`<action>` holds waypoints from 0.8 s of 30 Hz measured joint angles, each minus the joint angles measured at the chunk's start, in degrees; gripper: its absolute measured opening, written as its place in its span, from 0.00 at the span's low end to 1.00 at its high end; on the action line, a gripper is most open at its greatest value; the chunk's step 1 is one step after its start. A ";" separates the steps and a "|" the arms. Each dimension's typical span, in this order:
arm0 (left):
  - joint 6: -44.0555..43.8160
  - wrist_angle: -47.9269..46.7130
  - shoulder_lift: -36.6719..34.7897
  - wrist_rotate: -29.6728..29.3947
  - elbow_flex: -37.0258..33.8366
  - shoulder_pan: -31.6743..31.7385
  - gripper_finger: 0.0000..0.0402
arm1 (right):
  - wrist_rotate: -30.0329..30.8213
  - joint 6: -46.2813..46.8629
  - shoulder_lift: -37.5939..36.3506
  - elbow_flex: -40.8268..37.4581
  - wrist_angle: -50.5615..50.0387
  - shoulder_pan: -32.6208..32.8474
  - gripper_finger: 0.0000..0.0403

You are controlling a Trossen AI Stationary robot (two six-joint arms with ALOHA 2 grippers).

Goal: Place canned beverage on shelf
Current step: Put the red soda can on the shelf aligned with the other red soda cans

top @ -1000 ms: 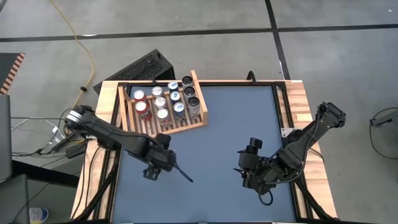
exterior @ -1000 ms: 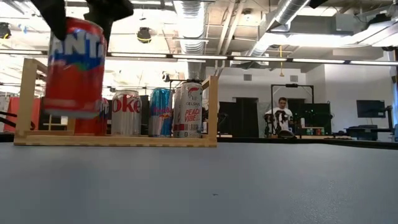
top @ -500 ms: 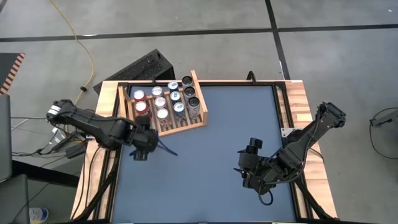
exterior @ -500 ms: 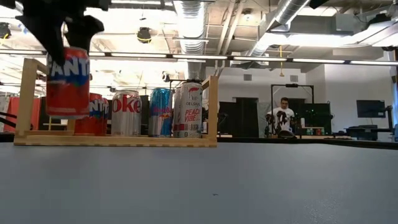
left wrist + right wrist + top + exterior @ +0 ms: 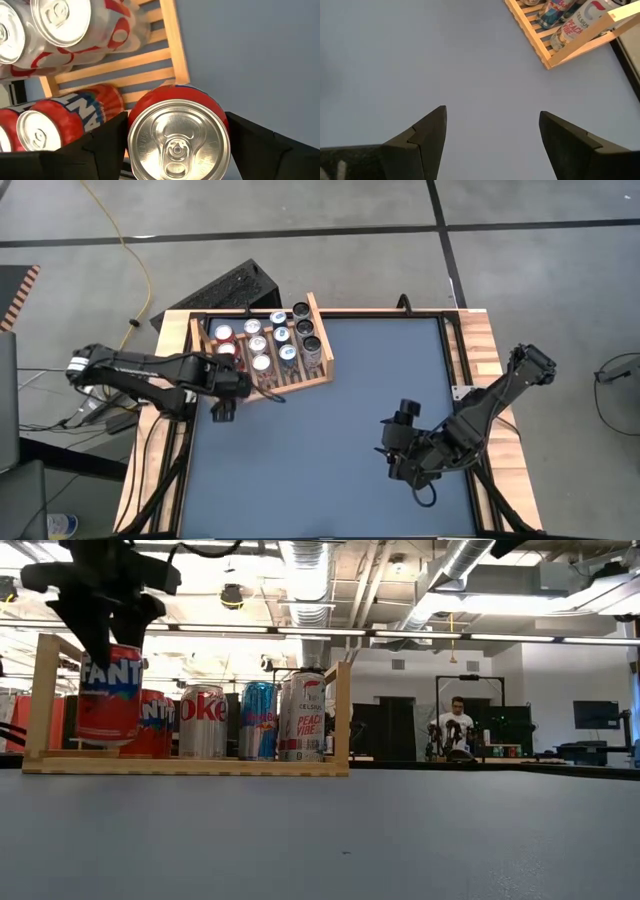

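1 can is in play: the left gripper [image 5: 105, 625] is clamped on a red Fanta can [image 5: 108, 695] from above, its fingers [image 5: 102, 145] pressed against the can's sides just under the rim. From where I stand, the can hangs over the near-left corner of the shelf [image 5: 262, 350], which sits at the tabletop's [image 5: 340, 430] far-left corner. Its base looks close to the slats, though I cannot tell if it is touching them yet.

To finish this step well, I would lower the can straight down and keep it upright, so the base lands flat on the slats rather than on the low front board [image 5: 185, 767]. A second Fanta can [image 5: 155, 722] stands just beside it, with the Coke can [image 5: 202, 720] next along, so any sideways drift could knock a neighbour. The left side board [image 5: 42, 695] is close on the other side, leaving little room. Only once the can rests on the slats should the jaws part, and the gripper should then rise straight up clear of the can tops.

The right gripper [image 5: 490, 132] waits with its jaws apart over bare tabletop toward the near-right, well apart from the shelf.
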 joint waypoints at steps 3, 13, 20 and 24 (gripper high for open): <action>4.42 1.39 0.14 1.30 -0.01 3.27 0.69 | -0.01 -0.75 0.00 0.00 0.04 -0.51 0.72; 13.15 5.08 -2.69 5.67 -1.37 13.11 0.69 | -0.04 -1.34 0.00 -0.02 0.04 -0.69 0.72; 15.84 11.92 -10.49 5.82 -8.44 16.34 0.69 | -0.04 -1.36 0.00 -0.02 0.04 -0.69 0.72; 16.65 13.39 -13.70 6.03 -12.34 17.85 0.69 | -0.04 -1.36 0.00 -0.02 0.02 -0.69 0.72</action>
